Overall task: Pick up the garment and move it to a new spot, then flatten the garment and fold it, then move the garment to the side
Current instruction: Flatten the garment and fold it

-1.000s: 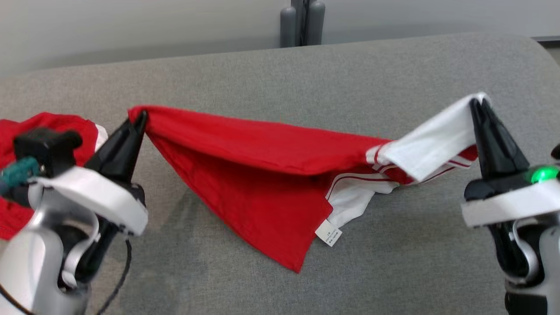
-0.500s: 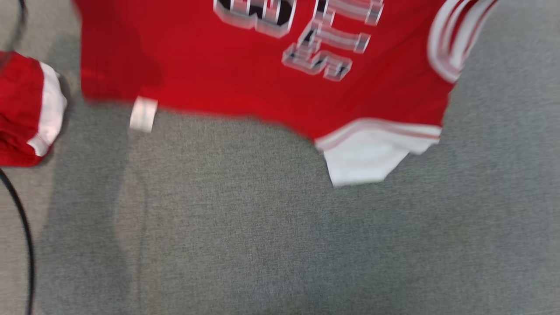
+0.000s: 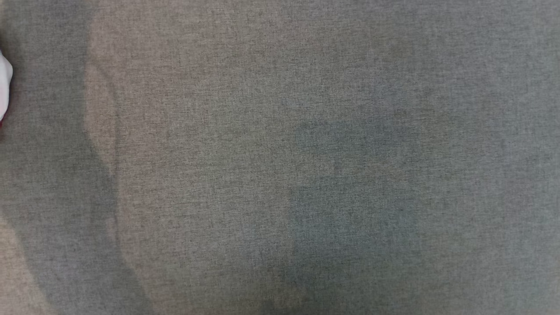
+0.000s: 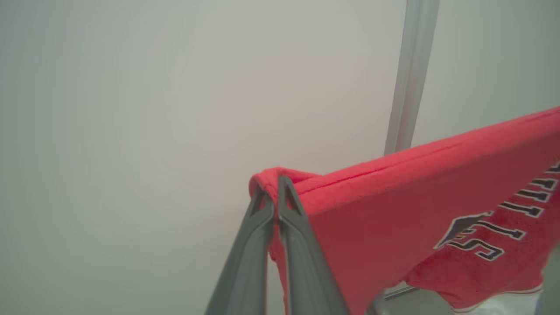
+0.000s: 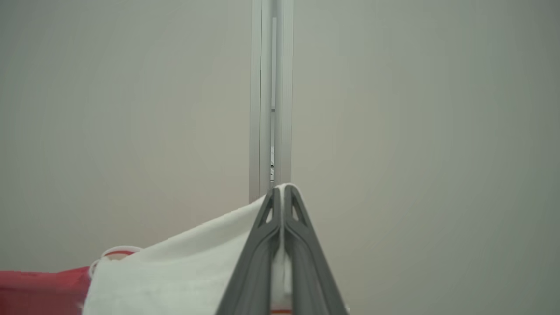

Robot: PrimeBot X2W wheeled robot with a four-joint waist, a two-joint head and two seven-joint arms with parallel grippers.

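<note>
The garment [image 4: 393,210] is a red jersey with black and white lettering and white sleeves. In the left wrist view my left gripper [image 4: 274,183] is shut on a folded red edge of it, and the cloth hangs away to the right in the air. In the right wrist view my right gripper [image 5: 280,190] is shut on a white sleeve [image 5: 183,267], with a strip of red [image 5: 39,291] at the lower left. Both grippers point at a pale wall.
The head view looks straight down on a grey woven surface [image 3: 280,157] crossed by soft shadows. A sliver of white cloth [image 3: 3,87] pokes in at its left edge. A metal post [image 4: 411,74] stands against the wall, also seen as the post [image 5: 271,96].
The head camera has moved: its view went from both grippers stretching the garment, past the hanging lettered front, to bare grey surface. Both grips have held.
</note>
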